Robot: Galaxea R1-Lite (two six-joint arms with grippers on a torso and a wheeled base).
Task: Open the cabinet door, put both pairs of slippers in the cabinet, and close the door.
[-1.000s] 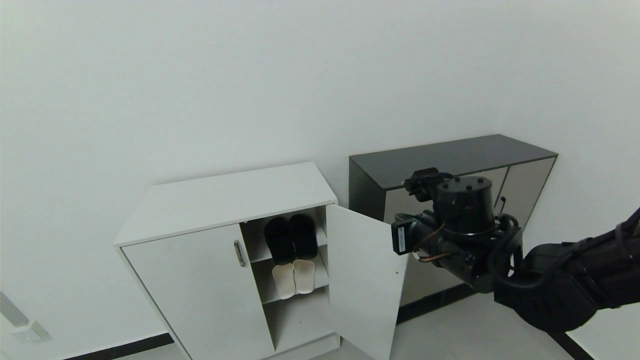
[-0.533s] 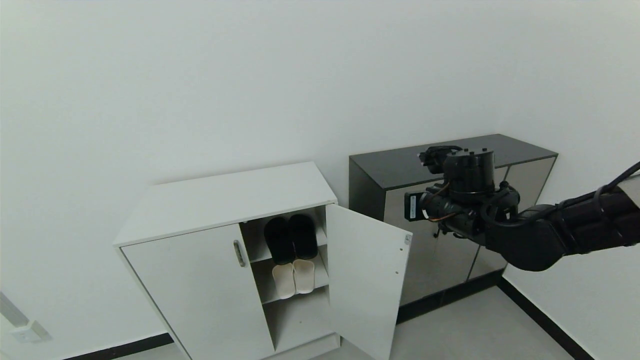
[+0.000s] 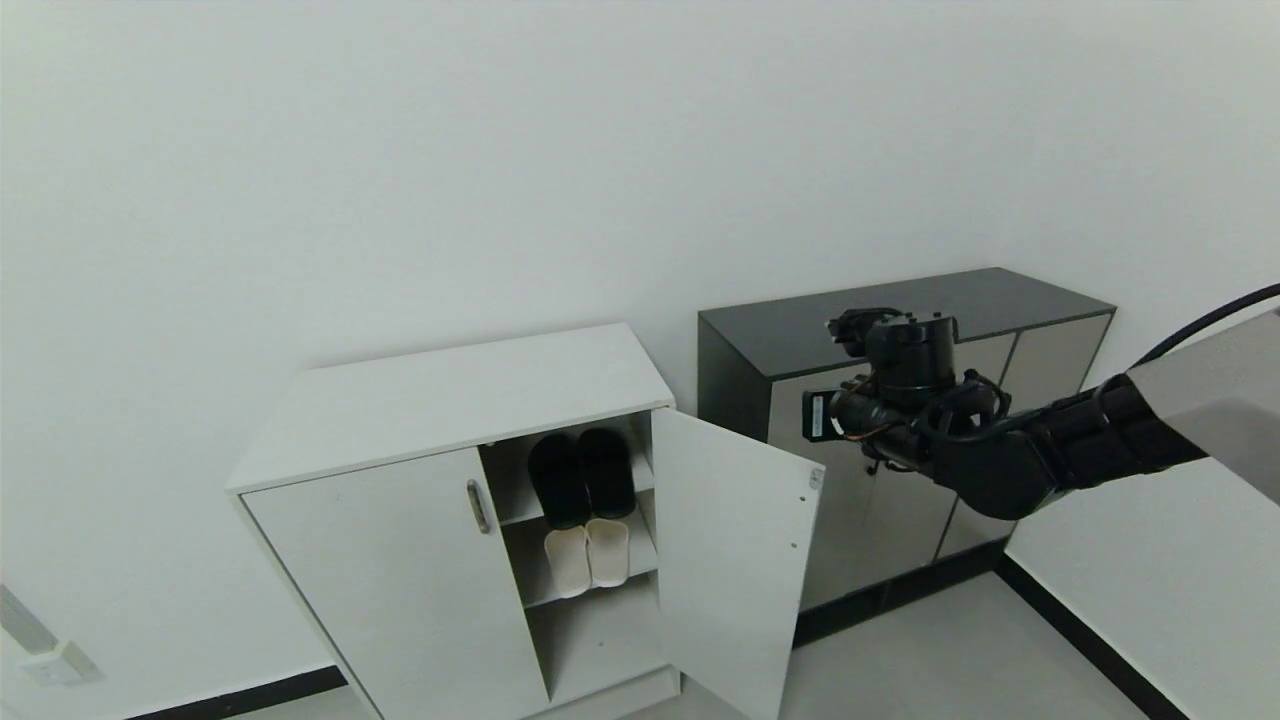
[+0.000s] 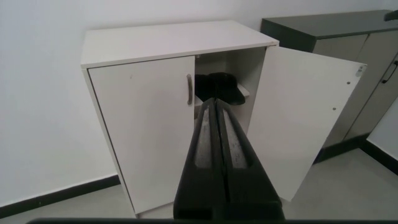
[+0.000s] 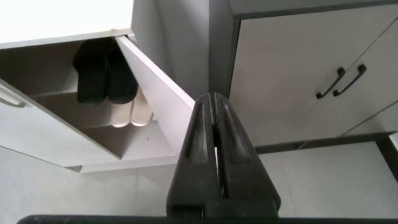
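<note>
Remaining is only closing: black slippers point(image 3: 582, 478) and white slippers point(image 3: 587, 555) sit shelved in the cabinet point(image 3: 450, 395), ahead of the clenched, empty left pincer point(image 4: 214, 101); the open door point(image 3: 730, 570) hangs near the clenched, empty right pincer point(image 5: 214, 96).

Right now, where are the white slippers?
In the head view, the white slippers sit on the middle shelf of the cabinet, directly below the black slippers, left of the open door.

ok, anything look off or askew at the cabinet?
Nothing stands out. The black slippers and white slippers sit paired and straight on separate shelves inside the cabinet. The right door stands open, not yet closed; the left door is shut.
</note>
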